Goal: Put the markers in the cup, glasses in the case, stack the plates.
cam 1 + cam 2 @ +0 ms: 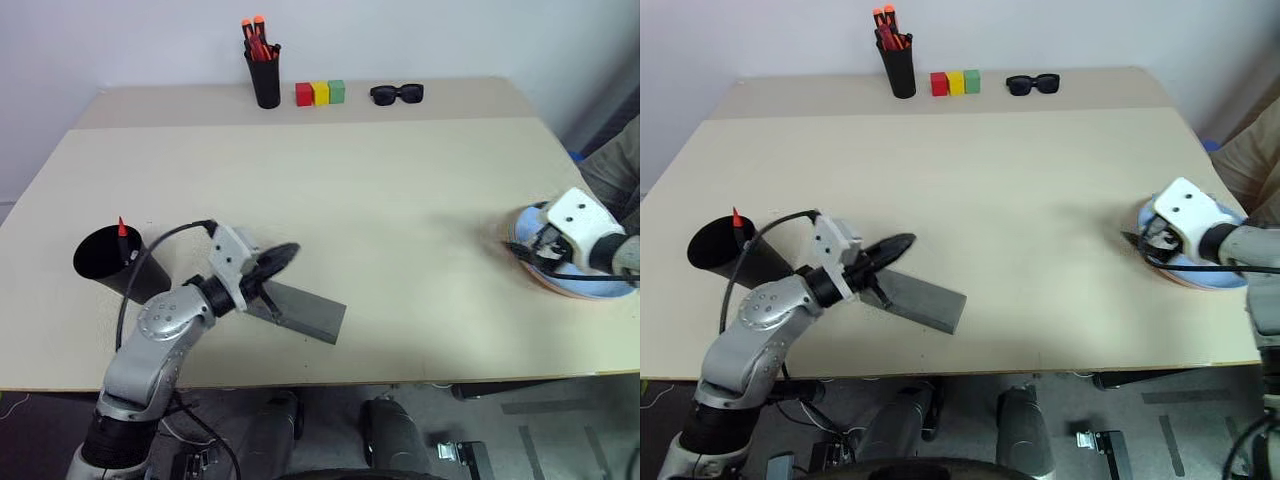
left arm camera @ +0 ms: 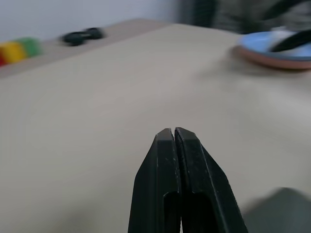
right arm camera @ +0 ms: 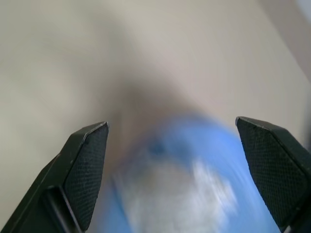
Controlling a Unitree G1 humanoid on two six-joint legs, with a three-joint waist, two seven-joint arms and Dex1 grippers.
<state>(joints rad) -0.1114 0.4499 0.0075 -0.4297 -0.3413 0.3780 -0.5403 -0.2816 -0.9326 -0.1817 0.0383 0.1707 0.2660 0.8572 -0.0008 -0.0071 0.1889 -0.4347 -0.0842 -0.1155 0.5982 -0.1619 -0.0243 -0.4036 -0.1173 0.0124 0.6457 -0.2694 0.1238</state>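
While I watch from the head camera, my left gripper [image 1: 285, 252] sits nearest me with its two black fingers pressed flat together, holding nothing, poised just above the near end of the closed grey felt-like rectangular case [image 1: 300, 312], which lies on the pale beige table [image 1: 380, 200]. Just to the left of that arm stands the wide black tapered plastic cup [image 1: 108, 262], with the red tip of a marker [image 1: 122, 227] poking above its rim. Over at the right edge, my right gripper [image 3: 170, 145] hangs with its fingers spread wide and empty, directly over the light blue round plate [image 1: 585, 283]; that plate rests on the salmon pink plate [image 2: 272, 57], whose rim peeks out beneath it. Farther back, along the wall, I see a narrow black pen holder [image 1: 265, 80] with orange-capped pens, red, yellow and green blocks [image 1: 320, 93], and chunky black sunglasses [image 1: 397, 94]
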